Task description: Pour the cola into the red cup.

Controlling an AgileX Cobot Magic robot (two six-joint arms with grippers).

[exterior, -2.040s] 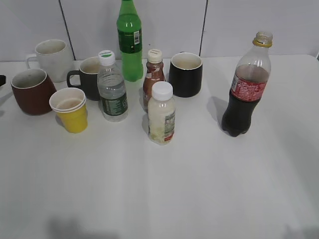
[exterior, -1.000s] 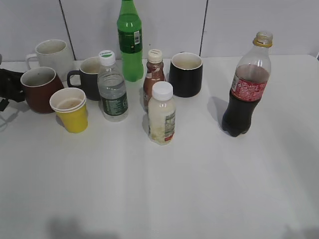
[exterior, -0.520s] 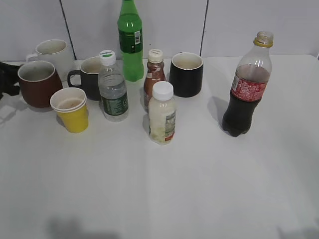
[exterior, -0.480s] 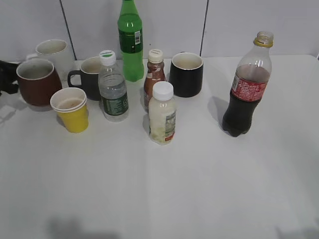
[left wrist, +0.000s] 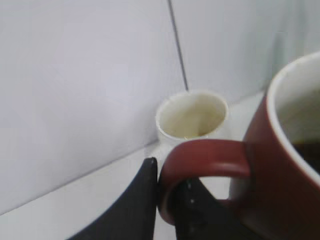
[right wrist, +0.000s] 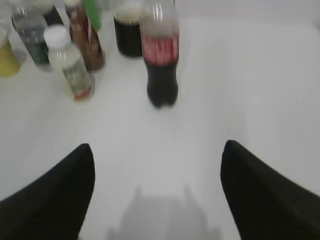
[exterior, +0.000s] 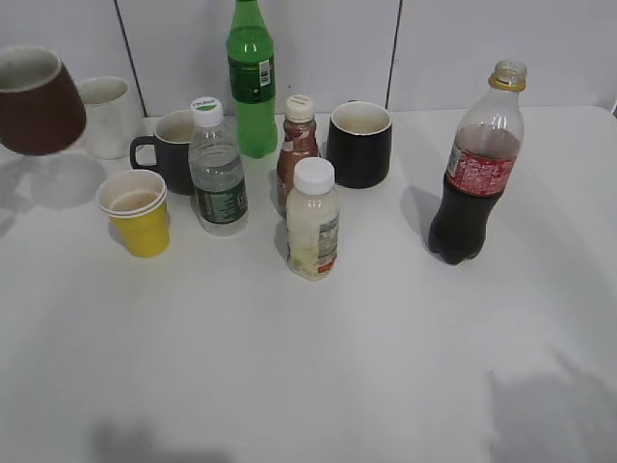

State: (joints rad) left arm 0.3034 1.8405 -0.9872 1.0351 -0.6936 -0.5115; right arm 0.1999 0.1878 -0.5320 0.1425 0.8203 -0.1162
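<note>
The red cup (exterior: 37,101) hangs in the air at the far left, tilted, above the table. In the left wrist view my left gripper (left wrist: 167,192) is shut on the red cup's handle (left wrist: 205,155); the gripper itself is out of the exterior view. The cola (exterior: 476,166) stands upright and uncapped on the right of the table, and shows in the right wrist view (right wrist: 161,55). My right gripper (right wrist: 157,185) is open and empty, well short of the cola, over bare table.
A white mug (exterior: 106,116) stands behind the red cup's old spot. A yellow paper cup (exterior: 135,212), two black mugs (exterior: 360,143), a water bottle (exterior: 216,169), a green bottle (exterior: 252,82), a small brown bottle (exterior: 296,145) and a cream bottle (exterior: 312,220) crowd the middle.
The left gripper took the red cup by its handle and lifted it up and left off the table. A shadow has appeared at the lower right.
</note>
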